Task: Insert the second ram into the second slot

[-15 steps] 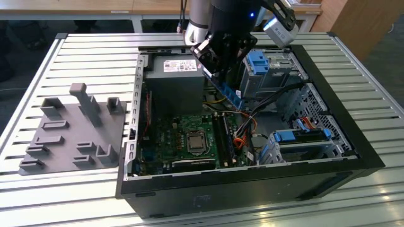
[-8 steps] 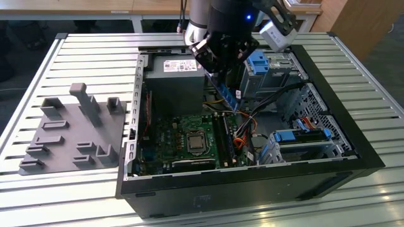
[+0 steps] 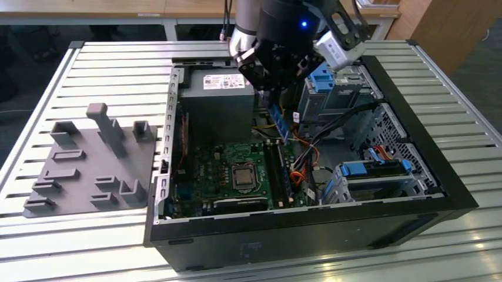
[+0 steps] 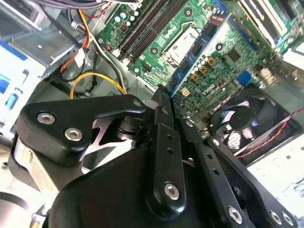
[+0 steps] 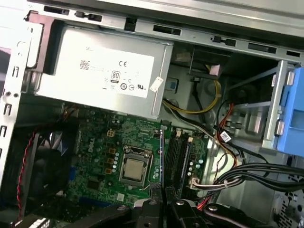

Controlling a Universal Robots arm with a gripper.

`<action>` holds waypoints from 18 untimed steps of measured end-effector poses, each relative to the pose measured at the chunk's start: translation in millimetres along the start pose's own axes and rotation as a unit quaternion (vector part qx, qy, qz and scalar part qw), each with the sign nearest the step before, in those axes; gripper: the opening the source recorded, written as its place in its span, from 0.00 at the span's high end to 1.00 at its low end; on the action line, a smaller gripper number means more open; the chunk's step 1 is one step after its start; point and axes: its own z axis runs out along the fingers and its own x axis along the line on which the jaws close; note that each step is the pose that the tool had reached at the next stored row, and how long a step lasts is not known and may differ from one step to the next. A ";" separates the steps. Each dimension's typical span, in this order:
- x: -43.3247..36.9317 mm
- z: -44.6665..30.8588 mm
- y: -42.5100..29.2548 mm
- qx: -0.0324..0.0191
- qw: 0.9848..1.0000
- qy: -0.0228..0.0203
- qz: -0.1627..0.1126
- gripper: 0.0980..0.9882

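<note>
A metal table made of long silver slats is seen in the exterior view. Two things are set right on it. A black computer case is laid on its side, from the middle toward the exterior view's right, with its open side turned up. A flat grey holder plate is laid on the slats at the exterior view's left, just beside the case. Small grey blocks are stood up on the plate, and one tall post is raised above the rest. Slats can be seen around both things.
</note>
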 end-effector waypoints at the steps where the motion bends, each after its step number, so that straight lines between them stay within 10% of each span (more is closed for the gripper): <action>1: 0.0 0.3 0.0 0.000 1.000 0.000 0.009 0.96; 9: -0.2 4.0 -0.1 -0.002 0.997 -0.001 0.080 0.96; 18: -0.7 16.0 -1.8 -0.002 0.996 -0.001 0.085 0.96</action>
